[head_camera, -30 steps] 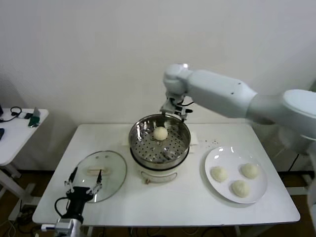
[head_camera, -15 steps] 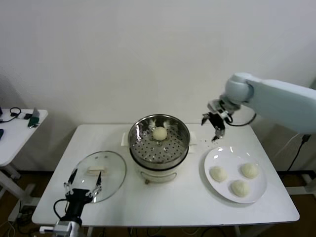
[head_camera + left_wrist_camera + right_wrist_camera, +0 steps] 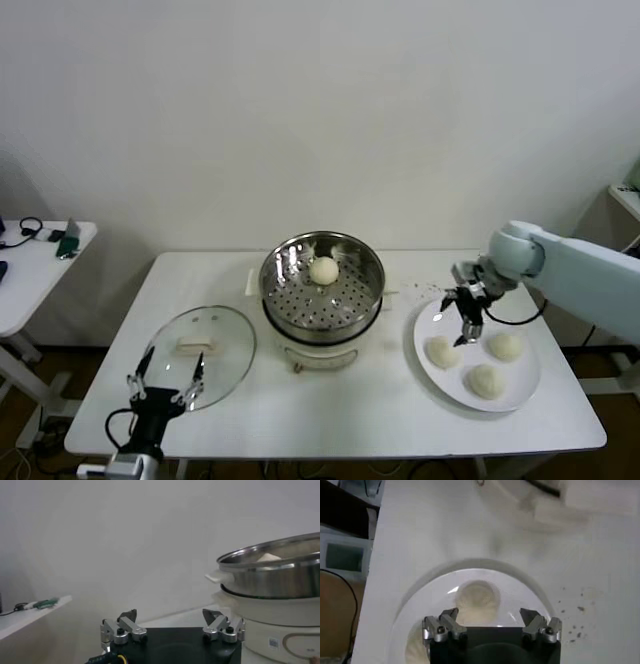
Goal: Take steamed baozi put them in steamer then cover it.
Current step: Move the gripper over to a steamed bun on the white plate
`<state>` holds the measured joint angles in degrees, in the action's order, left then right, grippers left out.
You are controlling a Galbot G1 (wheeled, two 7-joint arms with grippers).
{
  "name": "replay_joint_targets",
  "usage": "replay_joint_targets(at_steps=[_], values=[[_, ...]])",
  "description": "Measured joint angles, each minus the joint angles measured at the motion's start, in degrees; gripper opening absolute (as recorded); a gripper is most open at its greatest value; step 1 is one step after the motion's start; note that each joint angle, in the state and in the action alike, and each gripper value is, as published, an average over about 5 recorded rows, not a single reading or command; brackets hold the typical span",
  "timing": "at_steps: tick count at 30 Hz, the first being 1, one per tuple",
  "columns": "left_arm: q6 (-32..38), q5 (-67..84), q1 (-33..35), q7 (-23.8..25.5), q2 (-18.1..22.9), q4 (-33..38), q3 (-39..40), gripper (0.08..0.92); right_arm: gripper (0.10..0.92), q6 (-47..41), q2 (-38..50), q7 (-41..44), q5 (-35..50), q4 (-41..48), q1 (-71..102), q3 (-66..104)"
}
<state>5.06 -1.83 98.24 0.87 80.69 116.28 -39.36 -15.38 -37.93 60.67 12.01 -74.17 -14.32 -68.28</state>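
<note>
Our right gripper (image 3: pixel 467 318) hangs spread wide and empty, the nearest baozi (image 3: pixel 442 352) just below it on the plate (image 3: pixel 520 390). Our left gripper (image 3: pixel 166 385) waits, also spread and empty, near the glass lid (image 3: pixel 222 340).

You have four steamed baozi (image 3: pixel 324 270): one at frame centre, three at lower right. There is one steamer (image 3: pixel 322 284), one plate (image 3: pixel 433 365), one glass lid (image 3: pixel 202 352) at lower left, two tables (image 3: pixel 380 415).

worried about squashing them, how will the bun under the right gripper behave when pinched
The bun looks soft and puffy, so it would likely dent under a hard squeeze. Its smooth dome may slip from the open right gripper. Small, probably light, it could roll on the plate.
</note>
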Motion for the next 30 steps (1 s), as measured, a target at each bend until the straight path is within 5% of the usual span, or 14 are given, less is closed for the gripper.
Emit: replay_joint_targets(at_steps=[23,30], values=[[0.8,-0.2,0.6,0.1,0.2,-1.0,-0.1,0.823,0.821,-0.6,-4.3,-1.3,-3.0,6.5,8.5,5.4],[0.8,-0.2,0.6,0.1,0.2,-1.0,-0.1,0.823,0.723,-0.1,-4.5,-0.9,-3.1,7.3,8.7,5.8]])
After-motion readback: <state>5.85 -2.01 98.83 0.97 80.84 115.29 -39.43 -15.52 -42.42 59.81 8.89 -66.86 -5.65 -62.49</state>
